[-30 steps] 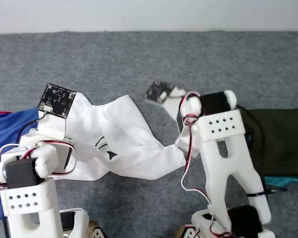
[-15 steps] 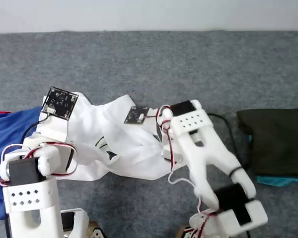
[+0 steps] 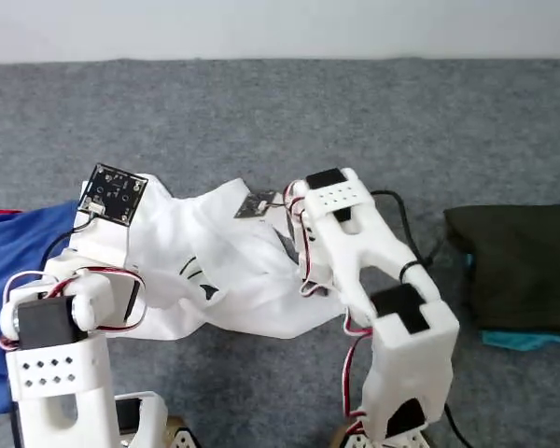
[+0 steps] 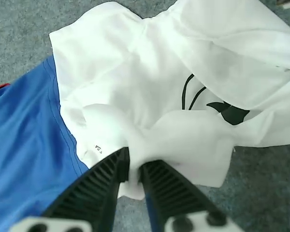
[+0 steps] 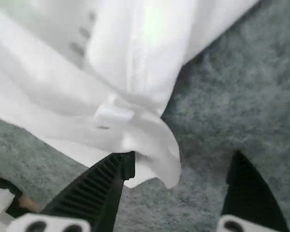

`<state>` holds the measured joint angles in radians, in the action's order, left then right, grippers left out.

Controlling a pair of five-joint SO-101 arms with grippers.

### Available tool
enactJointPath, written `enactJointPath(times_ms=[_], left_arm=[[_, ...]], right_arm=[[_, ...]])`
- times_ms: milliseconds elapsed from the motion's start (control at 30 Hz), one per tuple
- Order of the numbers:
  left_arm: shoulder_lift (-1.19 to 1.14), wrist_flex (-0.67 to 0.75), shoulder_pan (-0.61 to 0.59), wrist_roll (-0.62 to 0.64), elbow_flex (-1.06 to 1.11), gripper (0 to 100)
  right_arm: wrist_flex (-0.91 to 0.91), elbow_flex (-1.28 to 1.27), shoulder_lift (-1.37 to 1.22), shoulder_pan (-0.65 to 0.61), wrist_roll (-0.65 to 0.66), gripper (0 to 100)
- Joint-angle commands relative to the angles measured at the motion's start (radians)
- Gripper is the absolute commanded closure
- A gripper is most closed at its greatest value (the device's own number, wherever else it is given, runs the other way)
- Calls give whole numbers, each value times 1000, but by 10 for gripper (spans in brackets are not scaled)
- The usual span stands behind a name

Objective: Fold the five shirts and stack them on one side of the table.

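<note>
One white shirt (image 3: 233,280), one blue shirt (image 3: 19,245), one dark folded shirt (image 3: 523,266)

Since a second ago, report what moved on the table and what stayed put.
The right arm swung toward the left arm, off the dark folded shirt and over the white shirt; the right gripper now stands open at a fold of it. The left gripper stayed shut on the white shirt's edge, and the blue shirt did not move.
</note>
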<state>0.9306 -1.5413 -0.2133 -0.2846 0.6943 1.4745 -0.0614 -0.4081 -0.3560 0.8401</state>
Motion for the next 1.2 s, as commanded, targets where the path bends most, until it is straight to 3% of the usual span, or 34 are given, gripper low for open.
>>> enactJointPath(times_ms=[0, 100, 433, 600, 833, 1167], left_arm=[[11, 15, 5, -2, -4, 986], [11, 15, 5, -2, -4, 986], [14, 17, 5, -2, -5, 986], [18, 18, 5, -2, -8, 986], [20, 21, 3, -2, -15, 986], [14, 21, 5, 0, -237, 986]], right_arm=[[67, 72, -4, 25, 61, 772], [99, 74, -5, 22, 129, 837], [219, 249, 4, 44, 130, 972], [300, 387, 44, 73, 132, 981], [315, 391, 176, 105, 127, 988], [315, 390, 504, 157, 124, 988]])
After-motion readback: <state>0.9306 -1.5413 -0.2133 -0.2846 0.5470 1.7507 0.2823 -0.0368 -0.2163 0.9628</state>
